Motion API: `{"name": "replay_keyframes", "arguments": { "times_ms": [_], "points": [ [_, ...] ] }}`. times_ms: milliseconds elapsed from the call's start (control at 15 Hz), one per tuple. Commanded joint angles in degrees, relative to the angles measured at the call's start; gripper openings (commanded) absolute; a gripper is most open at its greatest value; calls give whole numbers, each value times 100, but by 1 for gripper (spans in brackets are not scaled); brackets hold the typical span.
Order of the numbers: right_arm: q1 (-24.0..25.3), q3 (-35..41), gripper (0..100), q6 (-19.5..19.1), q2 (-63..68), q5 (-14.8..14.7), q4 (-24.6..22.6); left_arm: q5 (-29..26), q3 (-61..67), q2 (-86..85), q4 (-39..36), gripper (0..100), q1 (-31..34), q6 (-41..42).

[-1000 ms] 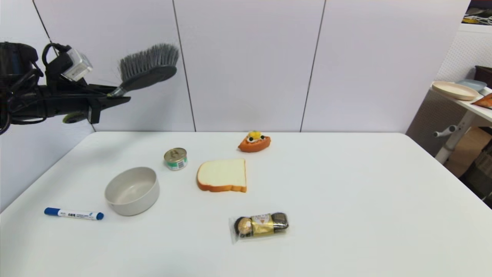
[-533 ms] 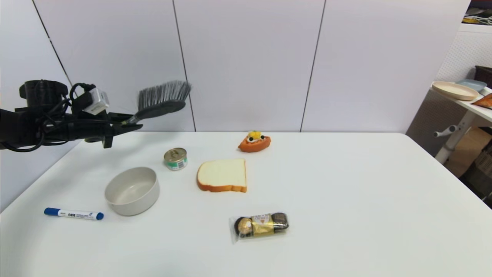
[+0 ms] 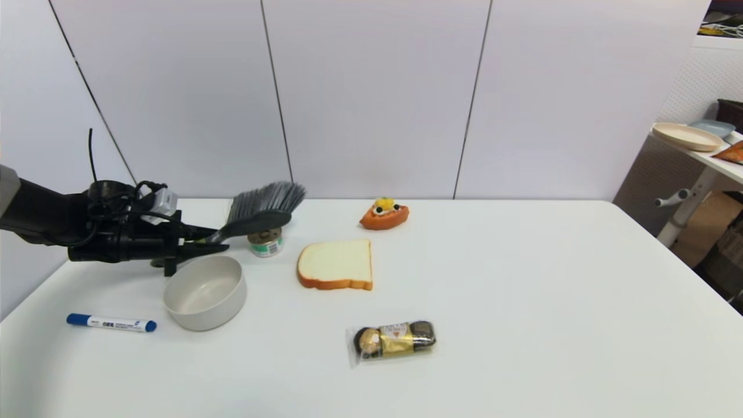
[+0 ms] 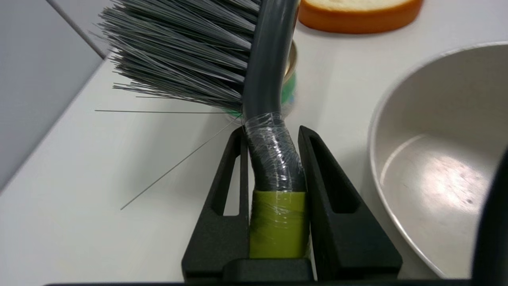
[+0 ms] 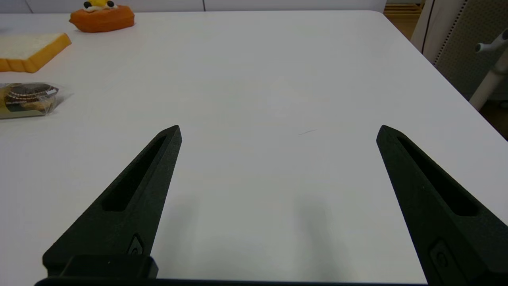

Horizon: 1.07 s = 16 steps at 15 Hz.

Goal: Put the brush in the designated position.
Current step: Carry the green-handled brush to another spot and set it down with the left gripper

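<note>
A: What changed?
B: The left gripper [image 3: 217, 239], clamped on the lime-handled, grey-bristled brush [image 3: 261, 212], has dropped low, beside the small tin can [image 3: 266, 242].
A: Right gripper [image 5: 278, 131]?
B: Fingers spread apart.

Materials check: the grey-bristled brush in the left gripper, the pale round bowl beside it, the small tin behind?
Grey-bristled brush with lime-green handle: looks like moulded plastic, smooth dark neck, stiff synthetic-looking bristles; clear glossy film is wrapped around the neck where the left gripper clamps it. Pale round bowl: smooth satin off-white with a soft highlight inside, plastic or glazed ceramic, unclear which. Small tin: metal, shiny gold lid, green-and-white label.
</note>
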Motion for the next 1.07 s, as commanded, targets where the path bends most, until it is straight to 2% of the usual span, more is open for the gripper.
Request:
{"name": "replay_keyframes", "arguments": {
  "times_ms": [67, 400, 867, 1000, 1067],
  "points": [
    [1, 9, 100, -2, 9, 1, 2, -47, -612, 422, 2188, 0, 231, 1676],
    [1, 9, 100, -2, 9, 1, 2, 41, -893, 554, 2328, 0, 328, 1720],
    [1, 9, 100, -2, 9, 1, 2, 103, -1324, 554, 2328, 0, 337, 1298],
    [1, 9, 100, -2, 9, 1, 2, 278, -1350, 527, 2320, 0, 337, 1254],
    [1, 9, 100, -2, 9, 1, 2, 296, -1377, 510, 2328, 100, 337, 1210]
  ]
}}
